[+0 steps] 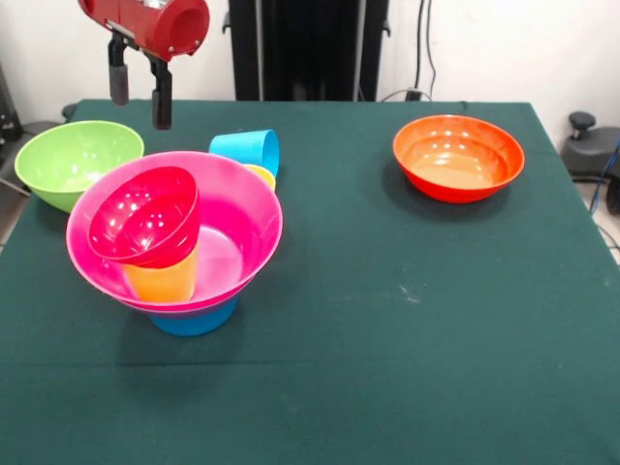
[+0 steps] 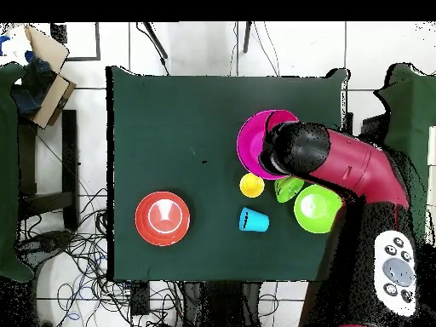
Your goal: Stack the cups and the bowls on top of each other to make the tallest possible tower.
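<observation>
The tower stands at the left of the front view. Its wide pink bowl [image 1: 237,228] rests on a mid blue bowl [image 1: 196,320]. Inside the pink bowl, the small red bowl [image 1: 145,215] sits tilted on the orange-yellow cup [image 1: 165,278]. Behind the tower, the sky blue cup [image 1: 247,150] lies on its side next to the pale yellow cup [image 1: 263,175]. My gripper [image 1: 139,92] hangs open and empty above the pink bowl's far left rim. The overhead view shows the pink bowl [image 2: 254,140], the yellow cup [image 2: 252,185] and the blue cup [image 2: 253,220]; the arm hides the gripper there.
A big lime green bowl [image 1: 73,160] stands at the far left and also shows in the overhead view [image 2: 317,210], with a smaller green shape [image 2: 288,189] beside it. An orange bowl [image 1: 457,157] stands alone at the far right, and shows in the overhead view [image 2: 162,218].
</observation>
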Tool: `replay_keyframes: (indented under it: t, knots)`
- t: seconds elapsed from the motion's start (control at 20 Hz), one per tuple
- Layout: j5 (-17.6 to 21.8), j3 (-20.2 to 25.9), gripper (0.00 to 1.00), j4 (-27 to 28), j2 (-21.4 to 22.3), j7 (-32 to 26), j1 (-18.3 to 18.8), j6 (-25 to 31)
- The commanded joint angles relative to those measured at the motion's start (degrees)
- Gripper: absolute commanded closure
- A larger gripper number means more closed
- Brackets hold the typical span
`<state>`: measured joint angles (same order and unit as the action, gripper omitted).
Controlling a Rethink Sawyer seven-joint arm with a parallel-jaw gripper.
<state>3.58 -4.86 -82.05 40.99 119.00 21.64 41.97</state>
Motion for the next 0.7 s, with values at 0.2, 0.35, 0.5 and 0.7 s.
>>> replay_keyframes:
  t: [0.2, 0.35, 0.5, 0.7]
  knots:
    - [5.9, 7.0, 0.00, -9.6, 1.4, -9.2, 2.9, -6.0]
    - [6.1, 10.0, 0.00, -16.0, 2.7, -11.3, 5.1, -7.9]
    - [7.7, 11.9, 0.00, -20.5, 3.5, -12.6, 6.8, -9.7]
    - [12.4, 14.0, 0.00, -23.4, 2.7, -14.4, 8.6, -14.1]
